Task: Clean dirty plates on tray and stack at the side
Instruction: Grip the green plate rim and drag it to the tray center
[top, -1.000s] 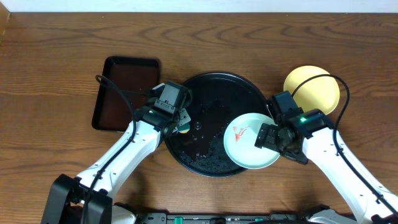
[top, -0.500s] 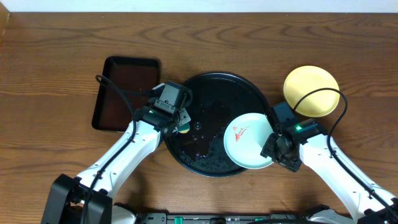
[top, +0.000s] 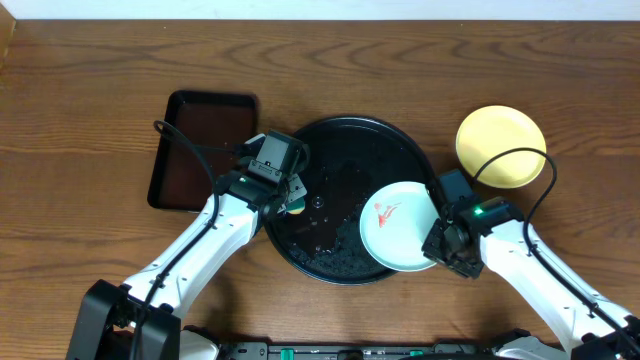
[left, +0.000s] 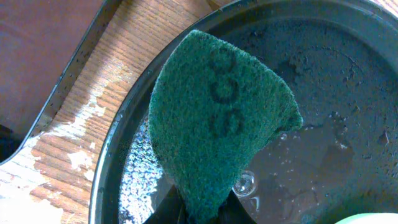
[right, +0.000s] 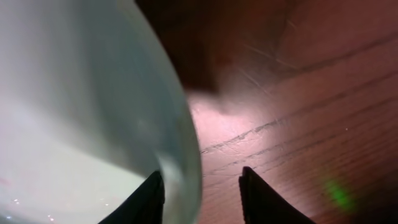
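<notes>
A pale blue-white plate (top: 398, 225) with a red-orange smear lies in the lower right of the round black tray (top: 350, 150), overhanging its rim. My right gripper (top: 437, 240) straddles the plate's right rim (right: 180, 143). One finger (right: 146, 202) is inside the plate. The other finger (right: 261, 199) is outside over the table, with a gap to the rim, so the gripper is open. A pale yellow plate (top: 500, 146) sits on the table to the tray's right. My left gripper (top: 288, 200) is shut on a green scouring pad (left: 217, 118) at the tray's wet left side (left: 323, 81).
A smaller rectangular dark brown tray (top: 200, 150) lies left of the black tray, close to my left arm. Foam and water drops (left: 140, 180) sit inside the black tray's left rim, and wet patches mark the wood beside it.
My right gripper has slid down along the plate's right edge and its jaws have narrowed round the rim. The left arm and the pad have not moved.
</notes>
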